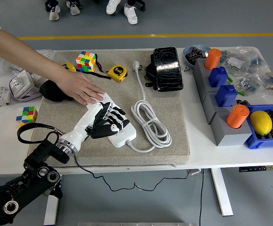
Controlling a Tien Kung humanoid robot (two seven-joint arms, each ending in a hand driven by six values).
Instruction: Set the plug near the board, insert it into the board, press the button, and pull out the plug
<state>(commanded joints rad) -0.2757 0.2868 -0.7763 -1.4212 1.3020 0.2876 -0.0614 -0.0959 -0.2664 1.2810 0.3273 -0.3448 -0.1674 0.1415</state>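
Note:
A white power strip (pixel 123 134) lies on the grey mat (pixel 174 136), its white cord (pixel 150 121) coiled to its right. My left hand (pixel 109 117) lies over the middle of the strip with its fingers spread. The black plug (pixel 100 130) sits on the strip just under the hand's near side; I cannot tell whether the thumb touches it. A person's hand (pixel 79 88) reaches in from the upper left and presses down on the strip's far end. The right arm is out of view.
A black pouch (pixel 52 90), a Rubik's cube (pixel 86 60), a yellow tape measure (pixel 117 73) and a black case (pixel 166 68) lie along the mat's far side. Grey blocks with orange and blue caps (pixel 221 96) and a blue bin with a lemon (pixel 261 122) stand at the right.

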